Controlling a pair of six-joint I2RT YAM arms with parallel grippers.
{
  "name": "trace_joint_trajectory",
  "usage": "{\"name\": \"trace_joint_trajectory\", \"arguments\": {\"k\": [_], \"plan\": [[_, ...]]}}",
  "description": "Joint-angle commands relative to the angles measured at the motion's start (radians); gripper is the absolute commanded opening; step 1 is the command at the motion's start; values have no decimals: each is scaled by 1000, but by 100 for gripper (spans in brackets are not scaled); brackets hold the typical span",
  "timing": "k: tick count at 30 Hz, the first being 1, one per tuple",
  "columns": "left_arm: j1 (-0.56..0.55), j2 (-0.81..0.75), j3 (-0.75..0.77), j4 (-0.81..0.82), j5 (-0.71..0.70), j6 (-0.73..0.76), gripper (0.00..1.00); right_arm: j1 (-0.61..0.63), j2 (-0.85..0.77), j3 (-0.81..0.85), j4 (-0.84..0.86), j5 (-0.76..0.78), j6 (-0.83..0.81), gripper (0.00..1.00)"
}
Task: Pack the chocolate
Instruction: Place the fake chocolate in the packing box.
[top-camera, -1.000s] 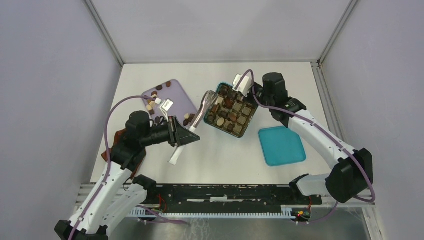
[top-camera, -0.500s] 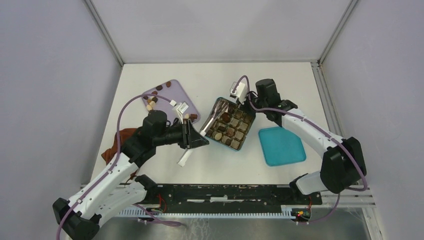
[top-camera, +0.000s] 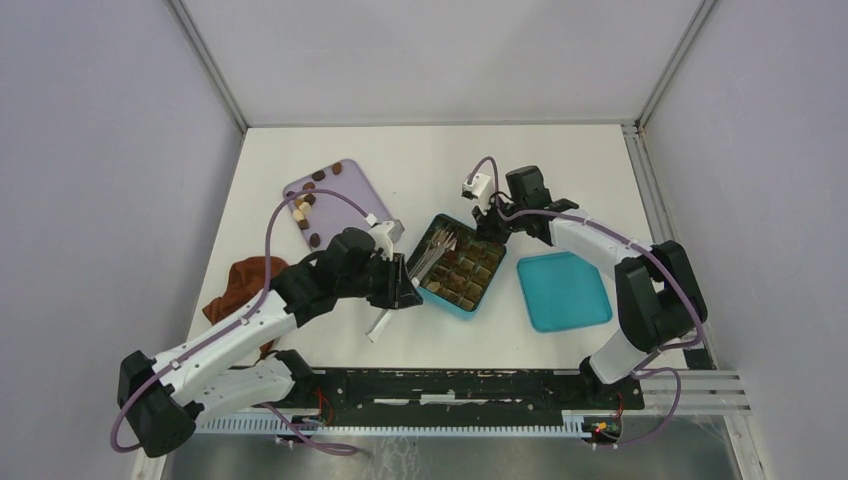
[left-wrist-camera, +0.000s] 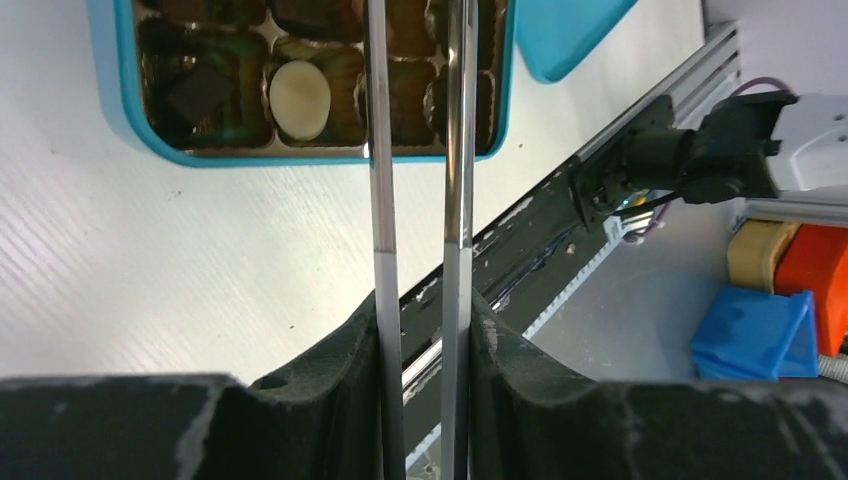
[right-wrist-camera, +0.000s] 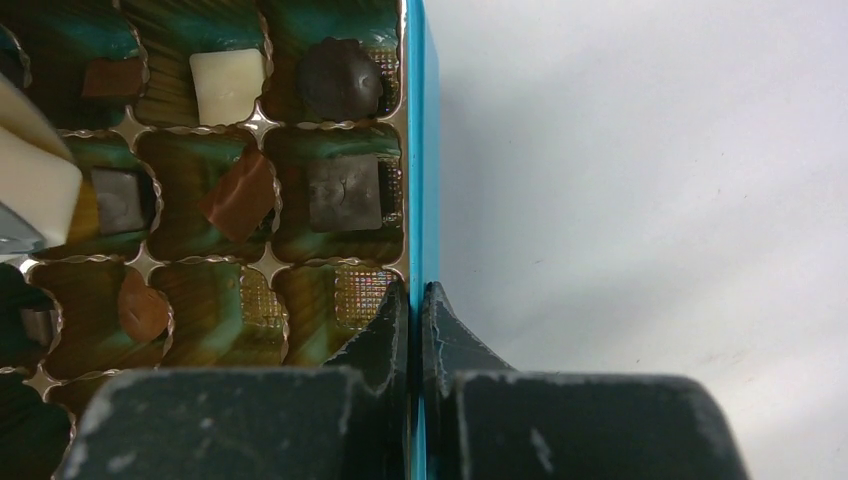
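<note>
My left gripper (left-wrist-camera: 420, 335) is closed partway on a pair of metal tongs (left-wrist-camera: 381, 200). My two dark fingers press the thin blades from either side, and a gap shows between the blades. The tongs run forward from my fingers out over the teal box (left-wrist-camera: 122, 100). Their tips pass beyond the top edge of my left wrist view, so from there I cannot tell whether they hold anything. My right gripper (right-wrist-camera: 412, 305) is pinched tight on a side wall of the same box, one finger inside the rim and one outside, with the thin teal wall between them.

The chocolate (right-wrist-camera: 343, 192) is in two places. Much of it lies in the box's grid of cells, one piece to a cell. Just inside the wall I hold there is a dark square, with a dark round piece (right-wrist-camera: 340, 78) in the next cell, a cream block (right-wrist-camera: 228, 85) beside that, and a tilted brown piece (right-wrist-camera: 240, 195). At the left edge of my right wrist view a cream piece (right-wrist-camera: 35, 180) sits against a strip of metal, and I cannot tell whether the tongs grip it.

The rest of the chocolate lies loose on the lilac tray (top-camera: 350, 178), towards the far left of the table (top-camera: 430, 165) and apart from the box. The teal lid (top-camera: 563, 290) lies flat just right of the box, and a reddish-brown cloth (top-camera: 240, 285) is bunched beside my left arm
</note>
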Motion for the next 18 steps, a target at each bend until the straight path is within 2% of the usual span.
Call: {"name": "trace_joint_trajectory", "arguments": {"k": [1,8,18], "plan": [[-40,46,60,10,-92,42,2,-13,17,16,72,-82,63,3],[-83,153,113,14,-132,64,2,-13,68,21,63,-86,68,6],[-134,226,122,28,-169,62,2,-14,94,26,55,-88,73,22]]}}
